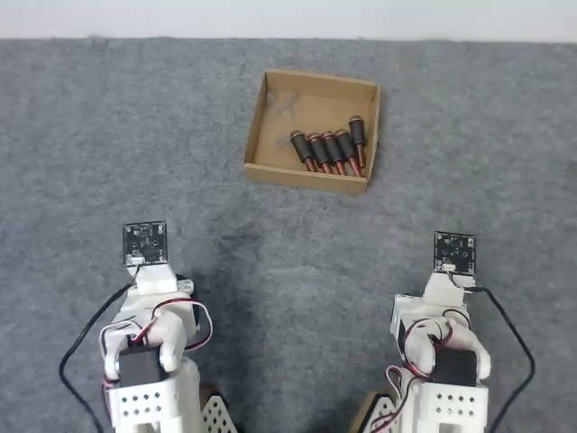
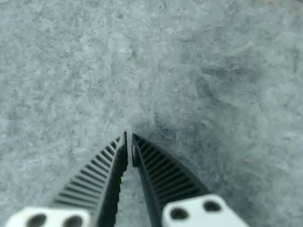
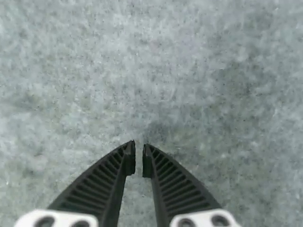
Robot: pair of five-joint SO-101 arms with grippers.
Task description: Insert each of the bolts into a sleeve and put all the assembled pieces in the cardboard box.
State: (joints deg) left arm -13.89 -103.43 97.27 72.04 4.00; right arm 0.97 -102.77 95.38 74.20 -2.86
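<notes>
Assembled pieces (image 1: 332,152): five dark sleeves, each with a coppery bolt shank poking out of one end. They lie side by side, touching or nearly so, in the right half of the cardboard box (image 1: 293,106).
Cardboard box: open-topped, at the far middle of the grey mat (image 1: 297,262). The left half of its floor is bare.
Task progress: by the look of it, essentially finished. Every piece in sight is already mated and boxed, so nothing seems left to insert or carry. Whether each bolt is fully seated is too small to tell.
Left gripper (image 2: 129,138): jaws drawn together at the tips with nothing between them, hanging over plain mat.
Right gripper (image 3: 138,147): jaws brought almost to touching, a thin slit at the tips, holding nothing, also over plain mat.
Arms: in the high view, two arms (image 1: 149,307) sit folded back at the near edge, one toward each side, well apart from each other and from the box.
Edges: the box walls stand upright on all four sides. The pieces rest close to the right and near walls, so any reach inside would need to come from above.
Open room: a broad stretch of mat lies between the arms and the box. A pale strip (image 1: 288,18) borders the mat beyond the box, with a band of mat between it and the far wall.
</notes>
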